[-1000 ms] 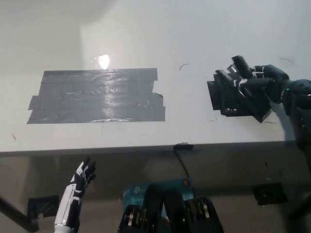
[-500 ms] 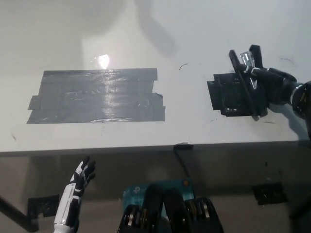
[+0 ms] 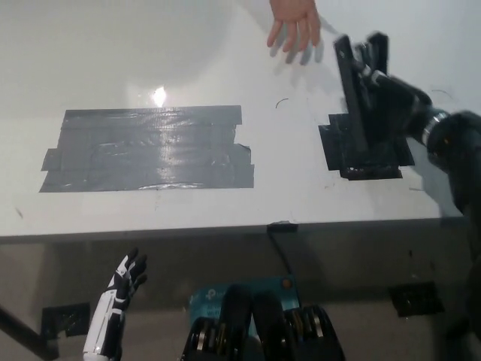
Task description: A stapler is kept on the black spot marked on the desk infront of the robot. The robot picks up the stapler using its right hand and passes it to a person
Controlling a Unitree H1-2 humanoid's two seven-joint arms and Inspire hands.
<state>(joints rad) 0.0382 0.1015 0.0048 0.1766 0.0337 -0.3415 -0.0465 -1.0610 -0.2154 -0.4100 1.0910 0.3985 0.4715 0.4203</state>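
— What's different from a moment ago?

— My right hand has come up off the surface with the stapler clenched in it. Half a second back it sat low over the black spot; now the spot lies partly hidden at the right of the frame, and the stapler stands tilted over it. A person's hand has also come in at the top of the frame, open, just up and left of the stapler.

— So where does that leave things?

— The pick looks done, I'd say. What's left is carrying the stapler across that short gap and letting go once it's taken.

— What are you holding, by feel of the look?

— A long, narrow, dark bar, hard and matte. The spot is flat black tape with ragged edges; the grey tape patch at centre left is glossy, throwing glare.

— Your left hand?

— Idle at lower left, below the surface edge, holding nothing, fingers spread.
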